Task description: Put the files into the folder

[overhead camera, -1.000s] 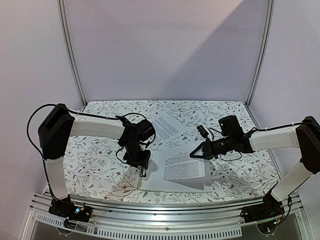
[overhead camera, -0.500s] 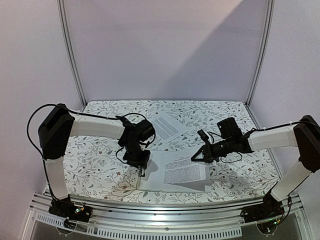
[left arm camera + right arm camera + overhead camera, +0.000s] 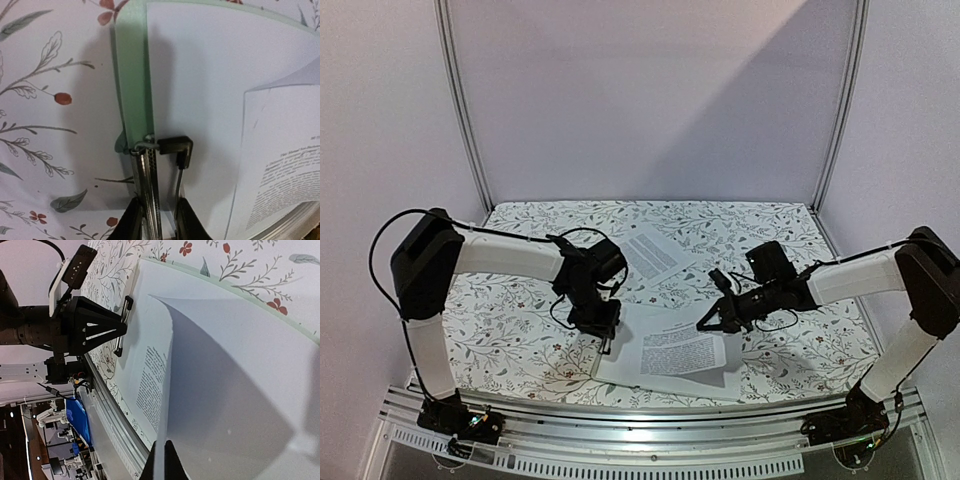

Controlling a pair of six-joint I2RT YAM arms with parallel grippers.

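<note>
My left pincer [image 3: 159, 220] is clamped on the small dark metal clip [image 3: 172, 147] of the flat mint-green folder [image 3: 131, 75], which lies on the tabletop [image 3: 510, 340]. My right pincer [image 3: 161, 460] grips a white printed paper sheet [image 3: 150, 375] above the folder; the clip lies leftward of it.

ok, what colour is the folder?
Pale mint green; the folder shows best in the left wrist view.

Left pincer [image 3: 607, 346], right pincer [image 3: 701, 326]: both closed.
</note>
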